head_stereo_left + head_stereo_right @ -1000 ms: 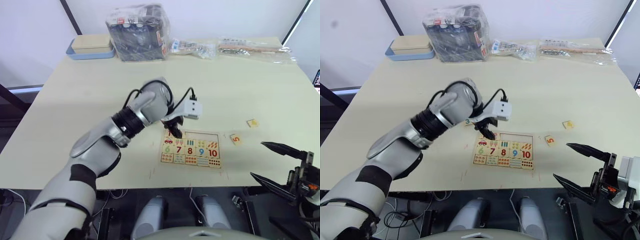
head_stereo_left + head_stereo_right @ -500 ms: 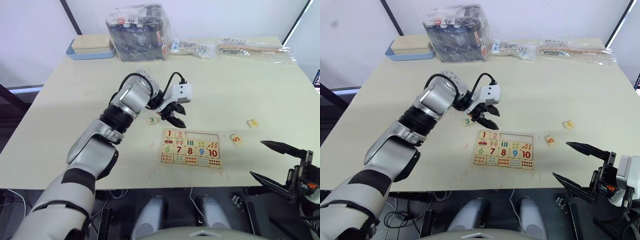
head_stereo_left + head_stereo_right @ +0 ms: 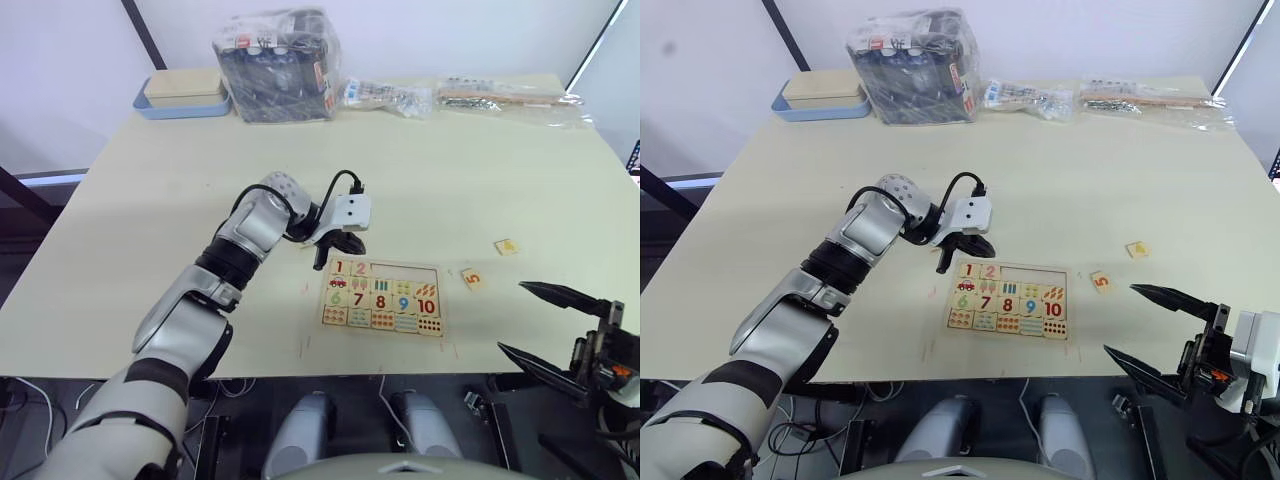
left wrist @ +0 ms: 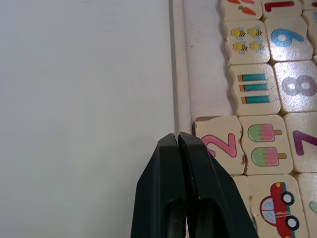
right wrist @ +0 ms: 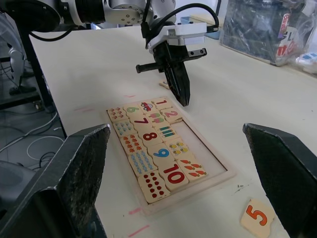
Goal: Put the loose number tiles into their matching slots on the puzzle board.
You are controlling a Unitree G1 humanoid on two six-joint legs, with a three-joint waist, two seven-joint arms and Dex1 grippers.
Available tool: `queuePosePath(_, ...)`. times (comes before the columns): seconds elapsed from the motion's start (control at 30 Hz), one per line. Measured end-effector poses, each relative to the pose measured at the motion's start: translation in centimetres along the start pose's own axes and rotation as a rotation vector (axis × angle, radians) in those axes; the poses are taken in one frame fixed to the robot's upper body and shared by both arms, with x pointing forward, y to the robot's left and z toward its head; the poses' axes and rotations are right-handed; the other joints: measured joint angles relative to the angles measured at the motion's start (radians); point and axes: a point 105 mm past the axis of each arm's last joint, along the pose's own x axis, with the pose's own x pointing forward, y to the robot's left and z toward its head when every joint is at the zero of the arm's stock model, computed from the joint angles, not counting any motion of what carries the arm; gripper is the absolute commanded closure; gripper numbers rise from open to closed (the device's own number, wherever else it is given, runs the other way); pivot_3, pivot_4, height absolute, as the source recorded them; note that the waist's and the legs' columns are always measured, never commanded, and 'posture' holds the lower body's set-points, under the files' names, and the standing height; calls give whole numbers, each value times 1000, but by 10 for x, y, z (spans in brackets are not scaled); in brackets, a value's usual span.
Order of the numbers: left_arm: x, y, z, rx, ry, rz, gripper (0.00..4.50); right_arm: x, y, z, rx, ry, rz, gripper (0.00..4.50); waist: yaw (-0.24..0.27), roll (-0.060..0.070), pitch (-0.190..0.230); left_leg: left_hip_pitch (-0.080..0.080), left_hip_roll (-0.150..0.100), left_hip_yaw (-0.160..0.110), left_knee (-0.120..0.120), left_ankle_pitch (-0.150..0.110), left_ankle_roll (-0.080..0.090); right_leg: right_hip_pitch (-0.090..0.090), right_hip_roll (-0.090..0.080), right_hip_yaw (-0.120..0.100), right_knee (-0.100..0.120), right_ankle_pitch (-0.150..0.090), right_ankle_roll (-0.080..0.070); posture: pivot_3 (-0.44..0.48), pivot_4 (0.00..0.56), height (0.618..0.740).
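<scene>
Since the flat pale-wood puzzle board (image 3: 382,297) lies near the front edge of the pale counter (image 3: 450,170), you can read its top row well. The small square wood tile with a red 1 (image 3: 340,267) and the one with a pink 2 (image 3: 360,269) already sit in their slots. The three bare wood slots (image 3: 405,275) next to them are empty, so about two fifths of the top row looks done.

Two loose tiles lie on the counter to the robot's right of the board. The tile with an orange 5 (image 3: 471,279) is just beside the board. Another small tile (image 3: 506,246) lies farther out, and its number is too small to read.

Your left hand (image 4: 177,140) has its two black fingers pressed together with nothing between them. Its tips are at the board's far rim, next to the 2 tile. Your right hand (image 3: 1145,325) is spread wide and empty, hanging near the counter's front edge, close to the 5 tile.
</scene>
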Motion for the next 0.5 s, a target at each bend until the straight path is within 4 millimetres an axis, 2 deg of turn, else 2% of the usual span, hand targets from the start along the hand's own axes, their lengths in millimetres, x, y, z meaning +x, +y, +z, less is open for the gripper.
queuePosePath(0.5,6,-6,-7,11,19,-18,4397,-1,0,-1,4,3,-2,0,-2,0,0,0,0,0,0,0,0,0,0,0,0,0,0,0,150,740)
